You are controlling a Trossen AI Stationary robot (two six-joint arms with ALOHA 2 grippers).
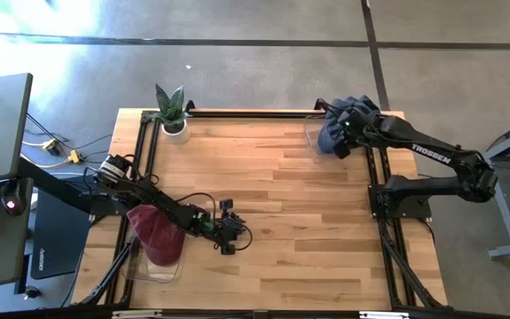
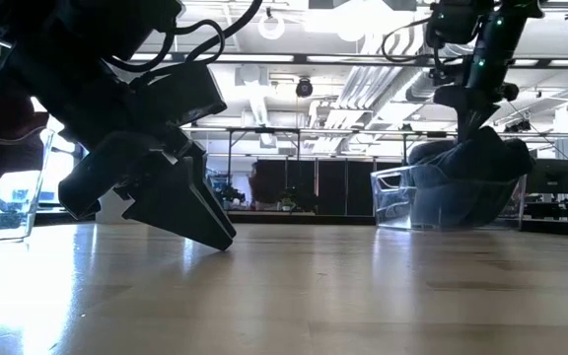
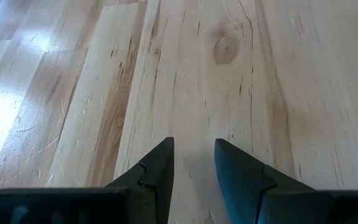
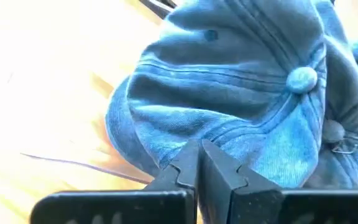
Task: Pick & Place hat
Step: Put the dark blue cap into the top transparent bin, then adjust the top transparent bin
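Observation:
A blue denim cap (image 1: 333,135) lies bunched in a clear bin (image 1: 311,133) at the table's far right corner; the low view shows the cap (image 2: 461,177) inside that bin (image 2: 392,202). My right gripper (image 4: 199,152) comes down onto the cap and is shut. A maroon hat (image 1: 153,232) sits in a second clear bin (image 1: 149,266) at the near left. My left gripper (image 3: 194,149) is open, low over bare wood to the right of the maroon hat, with nothing between its fingers. My right gripper is close to the blue cap's crown cloth (image 4: 194,134) with nothing between its two fingers, a little way from the top button (image 4: 302,79). It comes at the cap from above, pointing down (image 2: 466,108). The cap stays bunched inside the clear bin.
A potted plant (image 1: 172,113) stands at the far left corner. A black frame rail (image 1: 246,113) runs along the far edge, and more rails run along both sides. Bare wooden table (image 1: 290,204) lies between the two bins. A desk with cables stands off the table's left side.

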